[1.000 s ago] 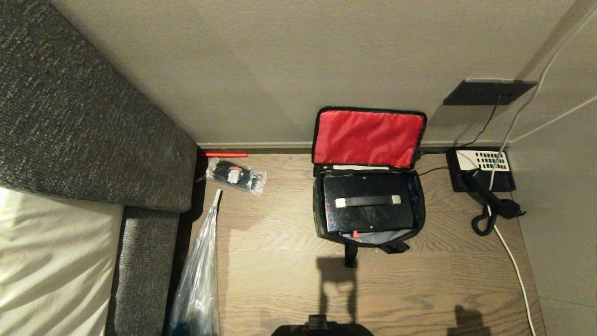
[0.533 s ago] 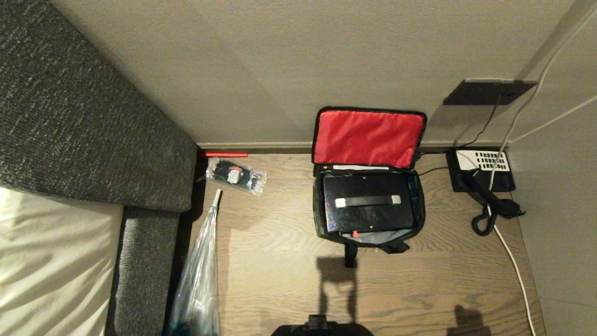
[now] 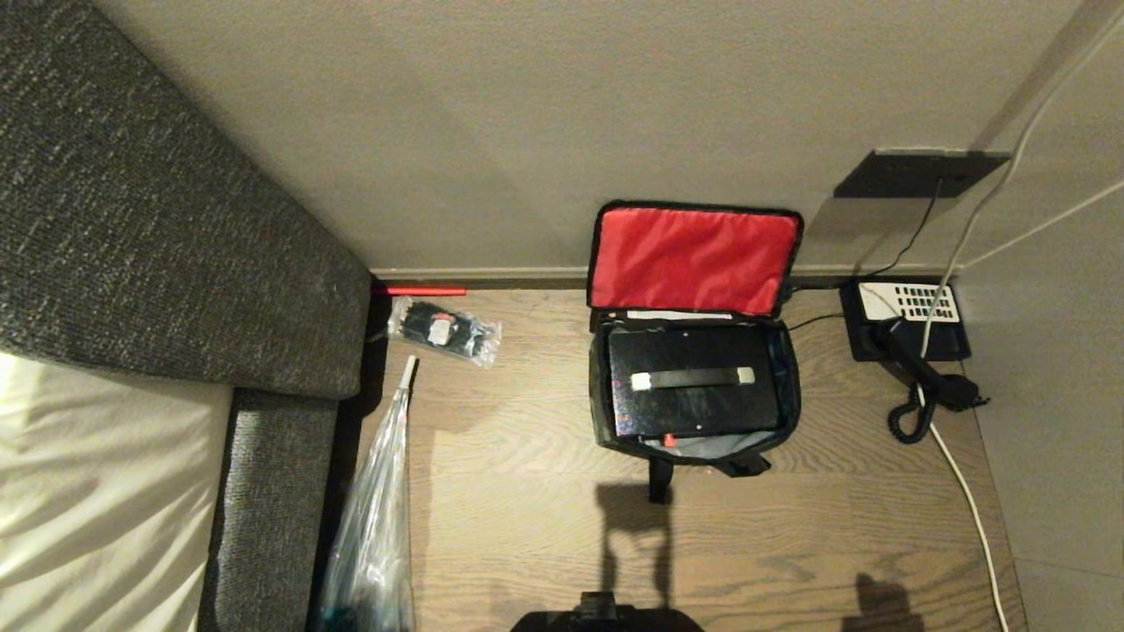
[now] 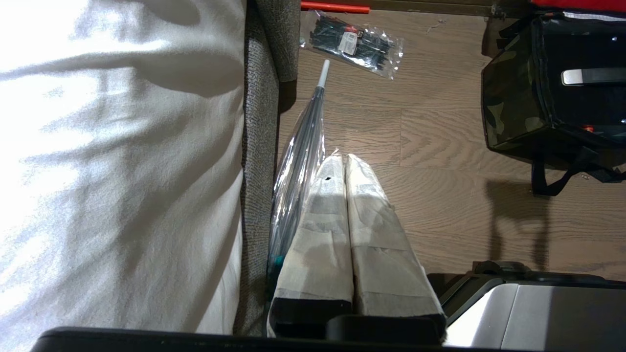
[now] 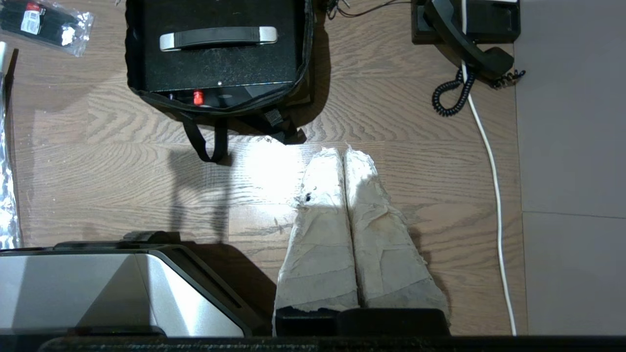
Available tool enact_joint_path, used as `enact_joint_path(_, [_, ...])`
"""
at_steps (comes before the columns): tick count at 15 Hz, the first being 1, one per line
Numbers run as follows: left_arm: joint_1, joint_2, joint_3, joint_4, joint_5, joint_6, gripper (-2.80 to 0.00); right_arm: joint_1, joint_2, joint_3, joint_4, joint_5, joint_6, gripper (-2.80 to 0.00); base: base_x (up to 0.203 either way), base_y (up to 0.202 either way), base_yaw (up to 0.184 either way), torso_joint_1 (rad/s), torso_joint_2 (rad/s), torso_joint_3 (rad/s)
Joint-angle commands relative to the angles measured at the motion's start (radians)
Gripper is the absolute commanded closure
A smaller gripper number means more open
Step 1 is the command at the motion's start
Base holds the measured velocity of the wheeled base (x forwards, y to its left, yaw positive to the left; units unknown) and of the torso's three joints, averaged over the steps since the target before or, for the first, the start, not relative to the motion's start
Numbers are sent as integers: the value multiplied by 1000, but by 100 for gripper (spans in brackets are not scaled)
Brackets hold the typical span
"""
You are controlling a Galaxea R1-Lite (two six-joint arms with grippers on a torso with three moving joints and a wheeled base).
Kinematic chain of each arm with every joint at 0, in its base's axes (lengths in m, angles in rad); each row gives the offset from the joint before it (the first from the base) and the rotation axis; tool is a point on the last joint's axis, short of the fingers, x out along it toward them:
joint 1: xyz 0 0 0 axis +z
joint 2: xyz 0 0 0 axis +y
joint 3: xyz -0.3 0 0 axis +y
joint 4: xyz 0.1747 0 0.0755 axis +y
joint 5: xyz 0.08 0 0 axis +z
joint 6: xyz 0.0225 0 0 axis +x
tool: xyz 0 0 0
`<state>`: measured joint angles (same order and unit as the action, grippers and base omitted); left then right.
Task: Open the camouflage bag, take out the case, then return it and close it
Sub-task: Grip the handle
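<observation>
Wooden floor (image 3: pixel 527 527) carrying the open camouflage bag (image 5: pixel 146 95), its case (image 5: pixel 220 58) lying crosswise, ahead of the clenched, empty right pincer (image 5: pixel 345 151), nearer than the clenched left pincer (image 4: pixel 345 157).

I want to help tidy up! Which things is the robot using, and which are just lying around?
For the job:
camouflage bag, lid open
black case, inside it

Just lying about:
telephone
packet of cable ties
wrapped umbrella
white cable
</observation>
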<state>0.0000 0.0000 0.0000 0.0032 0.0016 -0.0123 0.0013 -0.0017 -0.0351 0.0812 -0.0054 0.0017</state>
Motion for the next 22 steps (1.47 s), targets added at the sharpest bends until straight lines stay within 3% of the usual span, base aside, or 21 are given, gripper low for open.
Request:
enact_joint_path(1, [0,0,0,0,0,0,0,0,3,0,0,-1,0,0,0,0,0,0,0,0])
enact_joint_path(10, [0,0,0,0,-2,0,0,0,3,0,0,1,0,0,0,0,0,4,2,154])
enact_joint_path(22, [0,0,0,0,-2,0,0,0,3,0,0,-1,0,0,0,0,0,1,0,12])
